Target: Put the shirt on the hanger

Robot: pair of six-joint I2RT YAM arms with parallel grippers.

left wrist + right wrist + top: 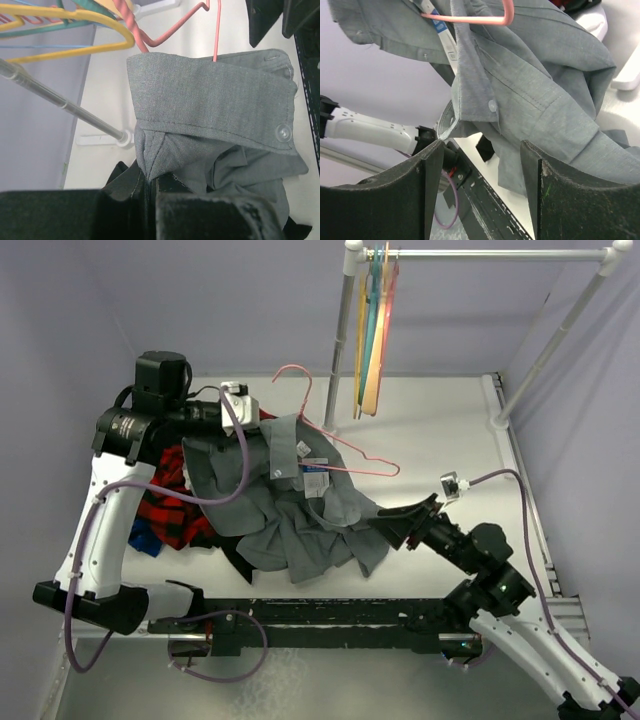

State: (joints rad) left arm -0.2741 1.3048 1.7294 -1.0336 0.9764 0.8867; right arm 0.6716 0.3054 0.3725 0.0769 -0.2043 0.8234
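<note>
Left side: red-and-black plaid shirt (pixel 170 512) was heaped against the left arm. A black garment (pixel 235 558) poked out beside it, under the grey cloth. No lettering showed on either.

Left gripper (pixel 151 197): jaws pinched together on a fold of the shirt (pixel 300 525), just below the collar (pixel 200 95). One clear button (pixel 283 132) sat at the collar's end.

Centre: the grey shirt lay bunched mid-table, its upper part drawn toward the left gripper. Its near hem lay close to the black rail at the table's near edge. The white-and-blue tag (pixel 316 478) faced up at the neck, its print too small to read.

The pink hanger (pixel 470 19) crossed the neck opening just beside the tag. Its hook pointed toward the back wall and one shoulder end stuck out to the right past the cloth. How far the other end went inside the shirt was hidden.

Right of centre: right gripper (pixel 482 150) had its fingers spread wide, holding nothing, close against the shirt's right edge.

Bare white table (pixel 440 420) showed between the hanger's free end and the rack foot at the right edge, and behind the shirt.

Back right: yellow, teal and orange hangers (pixel 372 330) hung bunched at the left end of the white rail (pixel 500 255).
</note>
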